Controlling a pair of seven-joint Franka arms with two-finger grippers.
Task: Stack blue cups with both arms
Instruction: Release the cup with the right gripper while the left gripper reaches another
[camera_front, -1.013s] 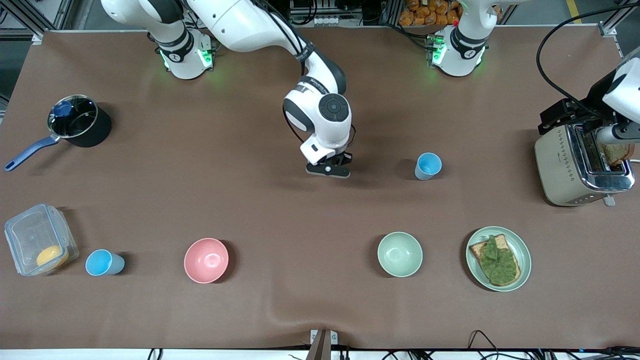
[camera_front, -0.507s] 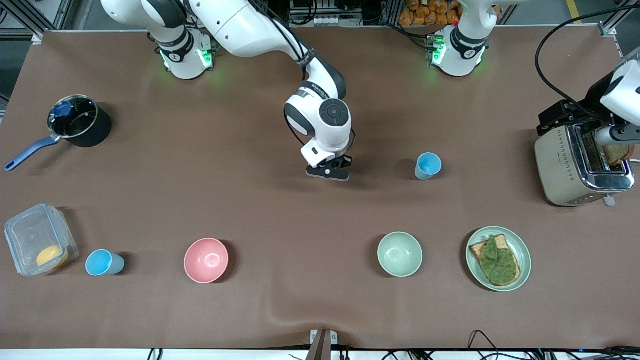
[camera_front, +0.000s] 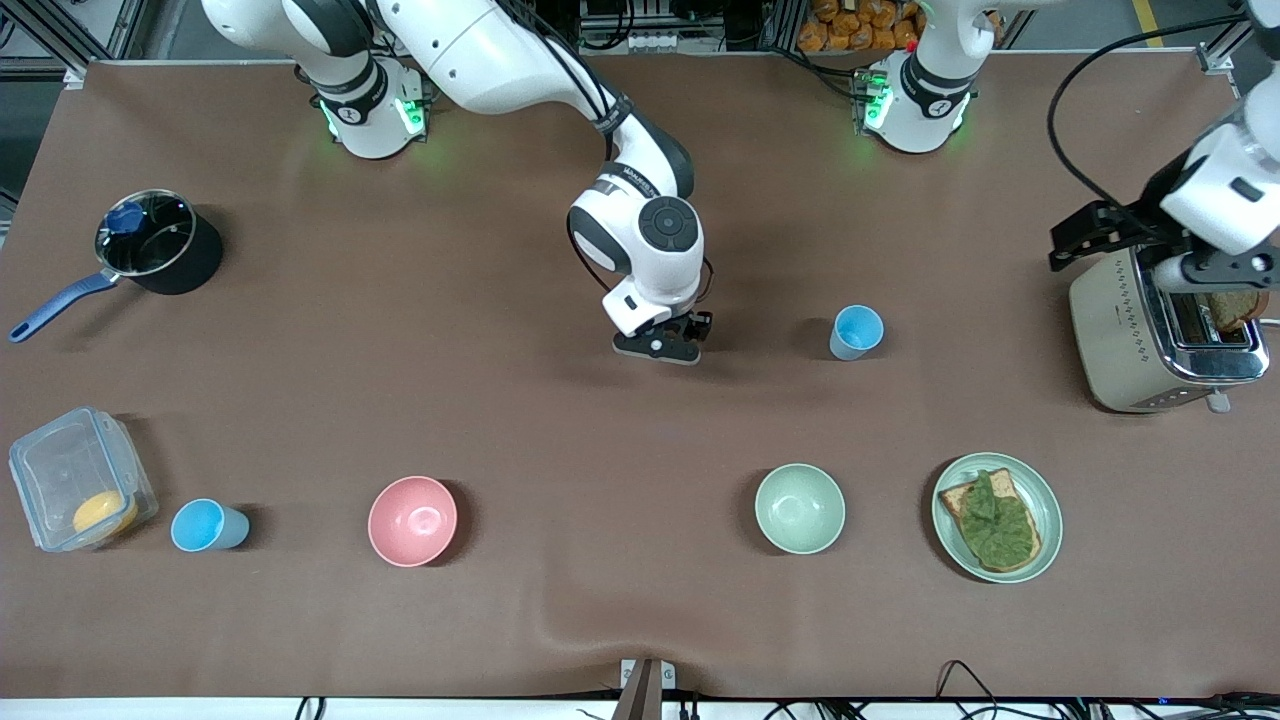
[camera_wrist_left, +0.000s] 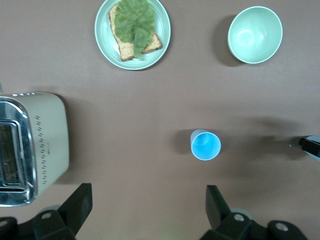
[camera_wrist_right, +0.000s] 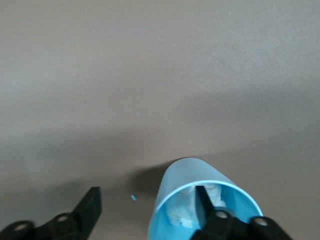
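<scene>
A pale-blue cup with a white wad (camera_wrist_right: 200, 200) stands under my right gripper (camera_wrist_right: 147, 197) near the table's middle. The gripper is open. One finger is inside the cup's mouth and the other is outside, apart from the wall. In the front view my right gripper (camera_front: 660, 345) hides this cup. A second pale-blue cup (camera_front: 856, 332) stands upright toward the left arm's end and also shows in the left wrist view (camera_wrist_left: 205, 145). My left gripper (camera_wrist_left: 147, 210) is open and empty, high in the air beside the toaster (camera_front: 1150, 335); it also shows in the front view (camera_front: 1090, 235).
A brighter blue cup (camera_front: 205, 525) stands by a clear container (camera_front: 75, 480). A pink bowl (camera_front: 412, 520), a green bowl (camera_front: 800, 508) and a plate (camera_front: 1052, 490) with topped toast lie nearer the front camera. A black pot (camera_front: 155, 245) sits at the right arm's end.
My left hand has drifted from over the toaster toward the second cup. My right gripper has barely shifted over its cup.
</scene>
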